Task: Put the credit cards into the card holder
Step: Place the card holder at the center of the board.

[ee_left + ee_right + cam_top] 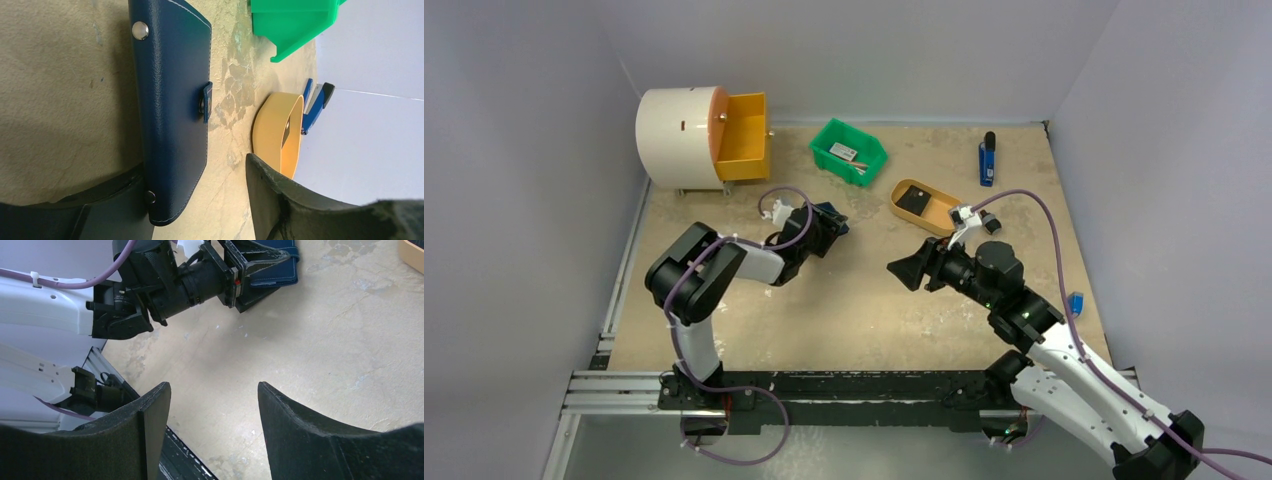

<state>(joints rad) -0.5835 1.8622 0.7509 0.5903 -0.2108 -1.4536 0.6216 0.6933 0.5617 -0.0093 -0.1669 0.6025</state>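
Left fingers [310, 210]: standing spread, gripping nothing, one finger apart from the holder.
Card holder [172, 100]: propped up off the table [60, 100] between those fingers, snap tab facing the free finger.
Right fingers [310, 440]: hanging open above the table, holding nothing.
Farther out: yellow tray [272, 130] and green bin [295, 20] sitting beyond the holder.

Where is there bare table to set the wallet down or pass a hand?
Widest bare table lies between the left gripper, the right gripper and the near edge. A smaller strip lies at the right edge, this side of the blue tool. Crowded: the back row of drawer unit, green bin and yellow tray.
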